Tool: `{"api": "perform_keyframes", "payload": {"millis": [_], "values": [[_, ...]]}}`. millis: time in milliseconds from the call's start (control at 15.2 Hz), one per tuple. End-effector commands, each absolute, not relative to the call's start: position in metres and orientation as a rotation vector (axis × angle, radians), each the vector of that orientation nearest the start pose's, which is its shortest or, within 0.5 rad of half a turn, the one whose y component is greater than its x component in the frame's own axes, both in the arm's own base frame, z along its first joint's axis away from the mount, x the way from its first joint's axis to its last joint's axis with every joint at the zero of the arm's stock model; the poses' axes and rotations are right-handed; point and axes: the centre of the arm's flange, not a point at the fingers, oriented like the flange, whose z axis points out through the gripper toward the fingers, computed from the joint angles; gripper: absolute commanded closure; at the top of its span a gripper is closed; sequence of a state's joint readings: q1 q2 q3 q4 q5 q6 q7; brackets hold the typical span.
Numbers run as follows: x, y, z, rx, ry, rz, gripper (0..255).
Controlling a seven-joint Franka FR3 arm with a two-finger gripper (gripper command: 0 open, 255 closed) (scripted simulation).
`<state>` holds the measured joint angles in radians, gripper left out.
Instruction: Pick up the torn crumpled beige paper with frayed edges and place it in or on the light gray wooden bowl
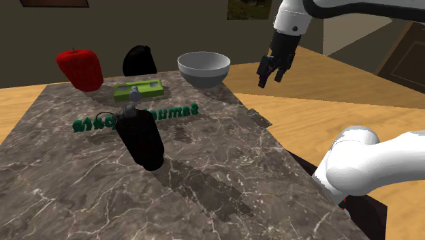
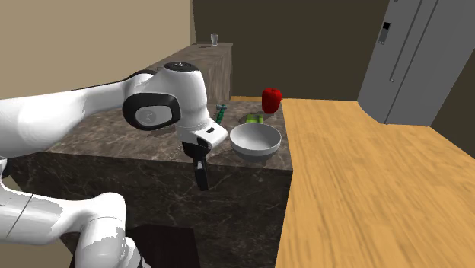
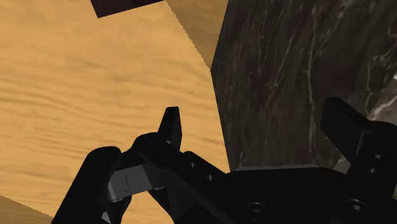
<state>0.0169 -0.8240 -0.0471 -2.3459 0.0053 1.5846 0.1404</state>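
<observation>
Where the shoulder view is nearest, the white arm (image 1: 361, 163) rises at the lower right beside the marble tabletop (image 1: 204, 198). Nearest on the tabletop sits a black bottle-shaped item (image 1: 141, 140) with a thin wire loop at its upper end. Just behind it lies a row of green letters (image 1: 136, 117).

At about the same depth, on the tabletop's right edge in the shoulder view, lies a small flat greyish paper scrap (image 1: 259, 117). It is the item that best fits the task's paper, though it is too small to confirm. It lies free, apart from the hand and nearer than the bowl.

Farther on lies a flat green item (image 1: 138, 90) with a grey part on top. Along the far edge stand, from the shoulder view's left to its right, a red bell pepper (image 1: 80, 68), a black lump (image 1: 139, 60) and the light grey bowl (image 1: 203, 69), which is upright.

The hand (image 1: 270, 82) hangs off the tabletop, to the right of the bowl in the shoulder view, over the wooden floor (image 1: 327, 102). It is spread and grips nothing. In the wrist view its fingers (image 3: 170, 130) stand apart, with the floor and the tabletop's dark side face (image 3: 286, 83) beyond them.

Farthest, at the second exterior view's right, stands a grey refrigerator (image 2: 411, 61).
</observation>
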Motion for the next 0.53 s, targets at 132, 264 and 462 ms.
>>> {"api": "perform_keyframes", "payload": {"millis": [132, 264, 462], "values": [[0.296, 0.007, 0.610, -3.061, 0.111, -0.085, 0], [0.292, 0.027, 0.613, -3.030, -0.018, -0.077, 0], [0.283, 0.056, 0.619, -2.973, -0.207, -0.066, 0]]}}
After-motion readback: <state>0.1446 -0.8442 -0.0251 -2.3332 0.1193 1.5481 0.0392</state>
